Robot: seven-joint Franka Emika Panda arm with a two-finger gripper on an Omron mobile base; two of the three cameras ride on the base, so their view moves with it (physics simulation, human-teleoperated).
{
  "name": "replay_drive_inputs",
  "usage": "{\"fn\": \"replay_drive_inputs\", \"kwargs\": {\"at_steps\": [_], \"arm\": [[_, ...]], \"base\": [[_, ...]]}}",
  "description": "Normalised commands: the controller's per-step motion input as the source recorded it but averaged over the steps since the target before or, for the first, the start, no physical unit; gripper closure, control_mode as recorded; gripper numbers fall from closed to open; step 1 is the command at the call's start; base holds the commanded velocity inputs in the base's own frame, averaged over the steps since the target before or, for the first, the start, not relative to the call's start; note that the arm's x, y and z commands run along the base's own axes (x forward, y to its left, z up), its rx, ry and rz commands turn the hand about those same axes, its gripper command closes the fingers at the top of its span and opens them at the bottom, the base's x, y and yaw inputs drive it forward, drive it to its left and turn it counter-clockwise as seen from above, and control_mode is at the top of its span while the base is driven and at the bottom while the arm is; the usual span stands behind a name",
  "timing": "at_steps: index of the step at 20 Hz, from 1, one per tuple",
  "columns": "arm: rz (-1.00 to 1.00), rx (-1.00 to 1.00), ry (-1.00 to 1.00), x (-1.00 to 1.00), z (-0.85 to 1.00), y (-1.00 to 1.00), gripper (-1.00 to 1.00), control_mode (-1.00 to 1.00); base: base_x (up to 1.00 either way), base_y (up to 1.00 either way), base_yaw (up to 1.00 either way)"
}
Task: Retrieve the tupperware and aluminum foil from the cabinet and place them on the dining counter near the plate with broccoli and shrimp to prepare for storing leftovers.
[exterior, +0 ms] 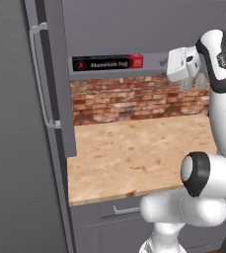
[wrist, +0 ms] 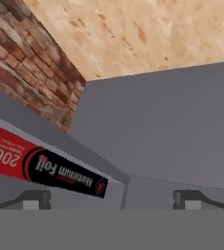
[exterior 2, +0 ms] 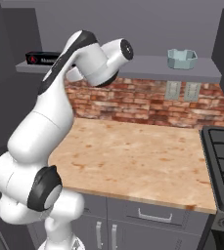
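Black-and-red aluminum foil point(exterior: 108, 63) box, one, lies at the shelf's point(exterior 2: 147, 66) left end. One teal tupperware point(exterior 2: 182, 58) sits far right. Gripper point(wrist: 116, 199) jaws spread, empty.

Black-and-red aluminum foil point(exterior: 108, 63); pale teal tupperware point(exterior 2: 182, 58); red-brown brick wall point(exterior 2: 147, 105)

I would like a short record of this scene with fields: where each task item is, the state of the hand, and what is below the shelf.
aluminum foil: lying flat on the grey shelf board, at its left end
tupperware: upright on the same shelf, toward its right end
hand: open, holding nothing, raised to shelf height and apart from the foil box
below the shelf: brick wall, then a wooden worktop
left of worktop: tall grey fridge
right of worktop: dark stove
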Motion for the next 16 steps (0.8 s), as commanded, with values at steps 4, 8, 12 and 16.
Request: {"fn": "replay_drive_inputs", "kwargs": {"at_steps": [4,8,12,16], "arm": [[0.0,0.08,0.14,0.78,0.0,0.0,-1.0,-1.0],[0.01,0.1,0.1,0.74,0.0,-0.03,-1.0,-1.0],[0.02,0.1,0.09,0.69,0.0,-0.12,-1.0,-1.0],[0.04,0.07,0.07,0.63,0.0,-0.04,-1.0,-1.0]], "base": [[0.0,0.0,0.0],[0.0,0.0,0.0],[0.0,0.0,0.0],[0.0,0.0,0.0]]}}
